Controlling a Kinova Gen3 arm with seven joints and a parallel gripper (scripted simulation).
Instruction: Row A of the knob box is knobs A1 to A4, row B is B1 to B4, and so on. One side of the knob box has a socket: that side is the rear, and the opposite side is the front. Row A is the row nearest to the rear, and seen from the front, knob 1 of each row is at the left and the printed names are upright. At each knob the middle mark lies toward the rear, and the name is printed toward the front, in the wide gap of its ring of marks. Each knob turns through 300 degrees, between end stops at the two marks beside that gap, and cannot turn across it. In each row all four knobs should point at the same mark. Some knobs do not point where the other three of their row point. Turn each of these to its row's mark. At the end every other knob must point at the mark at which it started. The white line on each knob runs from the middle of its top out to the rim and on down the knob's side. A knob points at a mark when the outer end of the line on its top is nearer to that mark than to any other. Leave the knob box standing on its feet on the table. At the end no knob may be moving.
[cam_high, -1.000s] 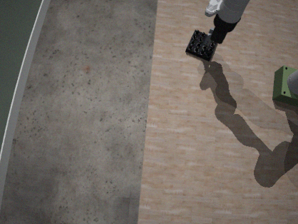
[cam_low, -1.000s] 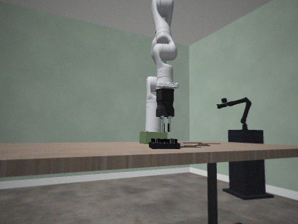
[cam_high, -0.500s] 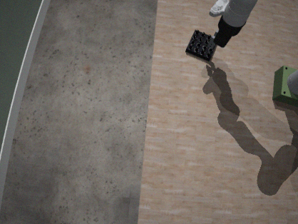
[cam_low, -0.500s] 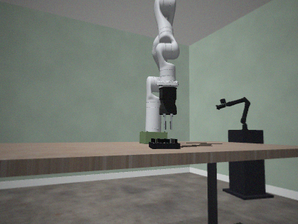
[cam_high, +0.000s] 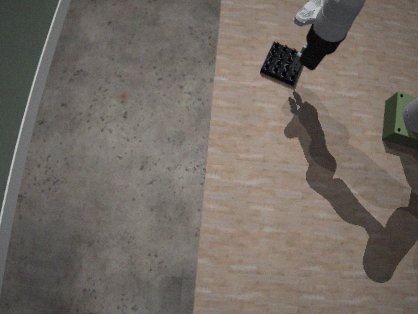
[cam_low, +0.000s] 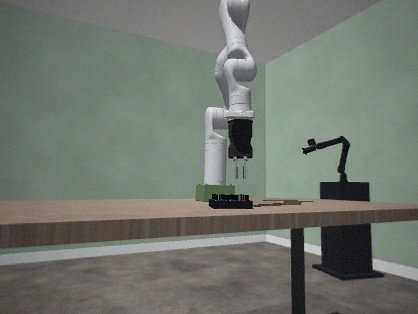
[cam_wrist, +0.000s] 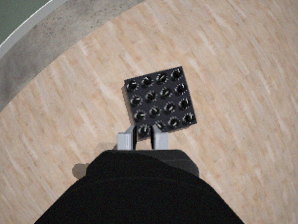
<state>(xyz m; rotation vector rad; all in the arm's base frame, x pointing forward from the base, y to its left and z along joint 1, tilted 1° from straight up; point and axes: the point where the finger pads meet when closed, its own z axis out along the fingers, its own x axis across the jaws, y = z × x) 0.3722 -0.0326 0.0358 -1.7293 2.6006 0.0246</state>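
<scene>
A white Kinova arm (cam_low: 234, 75) hangs its black jaws (cam_low: 239, 172) in the air above the knob box (cam_low: 230, 201), clear of the knobs and gripping nothing, the two fingers partly parted with bare air between them. The black knob box stands on its feet directly below and slightly ahead of the jaws, on the wooden counter (cam_low: 125, 212). From the wrist view, the box (cam_wrist: 160, 99) sits rotated just beyond the fingertips, four rows of four knobs showing, their white lines too small to read. Behind the jaws, the arm's green base block (cam_high: 398, 120) sits on the counter; a second, black robot arm on a black pedestal is off to one side.
</scene>
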